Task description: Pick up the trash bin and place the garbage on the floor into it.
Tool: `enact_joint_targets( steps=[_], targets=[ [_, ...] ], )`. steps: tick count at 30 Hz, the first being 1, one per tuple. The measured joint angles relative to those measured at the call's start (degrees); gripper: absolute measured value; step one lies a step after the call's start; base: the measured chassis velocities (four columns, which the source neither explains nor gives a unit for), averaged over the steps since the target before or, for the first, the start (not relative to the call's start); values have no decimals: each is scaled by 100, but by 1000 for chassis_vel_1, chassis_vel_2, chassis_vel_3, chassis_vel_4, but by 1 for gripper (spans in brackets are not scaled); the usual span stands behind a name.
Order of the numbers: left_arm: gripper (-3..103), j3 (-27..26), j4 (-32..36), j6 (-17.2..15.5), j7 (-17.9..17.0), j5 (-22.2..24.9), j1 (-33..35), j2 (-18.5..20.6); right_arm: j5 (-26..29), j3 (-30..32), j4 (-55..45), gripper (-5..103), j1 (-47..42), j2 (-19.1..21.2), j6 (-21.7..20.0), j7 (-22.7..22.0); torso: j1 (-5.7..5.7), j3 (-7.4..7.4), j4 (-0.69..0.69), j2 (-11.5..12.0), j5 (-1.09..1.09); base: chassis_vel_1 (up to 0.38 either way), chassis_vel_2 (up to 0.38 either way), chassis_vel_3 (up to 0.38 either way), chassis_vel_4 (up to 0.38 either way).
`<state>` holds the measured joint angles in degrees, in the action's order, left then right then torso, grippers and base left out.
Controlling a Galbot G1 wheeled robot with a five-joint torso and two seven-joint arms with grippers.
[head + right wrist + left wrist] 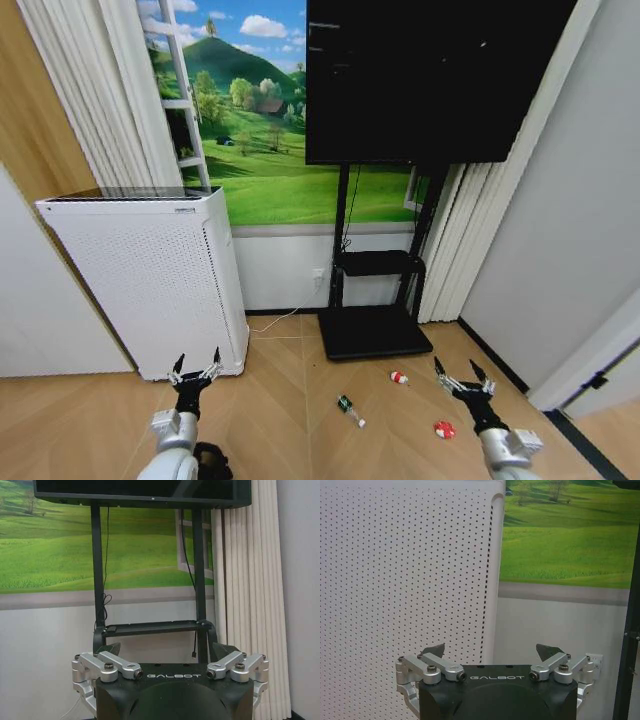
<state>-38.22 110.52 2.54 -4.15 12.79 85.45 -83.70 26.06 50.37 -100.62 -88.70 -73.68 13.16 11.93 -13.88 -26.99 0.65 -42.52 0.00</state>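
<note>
The garbage lies on the wooden floor in the head view: a small clear bottle with a green label (pixel 350 410), a red-and-white piece (pixel 399 378) and a red piece (pixel 444 430). A dark round shape, apparently the trash bin (pixel 212 462), peeks out at the bottom edge, mostly hidden by my left arm. My left gripper (pixel 198 360) (pixel 492 652) is open and held up in front of the white appliance, holding nothing. My right gripper (pixel 456 368) (pixel 167 650) is open too, above the floor to the right of the red-and-white piece and the red piece, facing the TV stand.
A tall white perforated appliance (pixel 150 280) stands at the left against the wall. The black TV stand base (pixel 373 332) sits ahead under a large screen (pixel 430 80). Curtains (pixel 470 240) and a grey wall (pixel 570 250) close the right side.
</note>
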Motion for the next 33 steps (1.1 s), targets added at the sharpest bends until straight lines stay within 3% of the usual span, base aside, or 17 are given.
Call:
enact_joint_targets(
  steps=[33],
  targets=[
    [100,-44,13,-15,-9,7,19,3,-7,-75,25,100,-14,-14,124,55,369,521,-1,885,0,0,0,0,0]
  ],
)
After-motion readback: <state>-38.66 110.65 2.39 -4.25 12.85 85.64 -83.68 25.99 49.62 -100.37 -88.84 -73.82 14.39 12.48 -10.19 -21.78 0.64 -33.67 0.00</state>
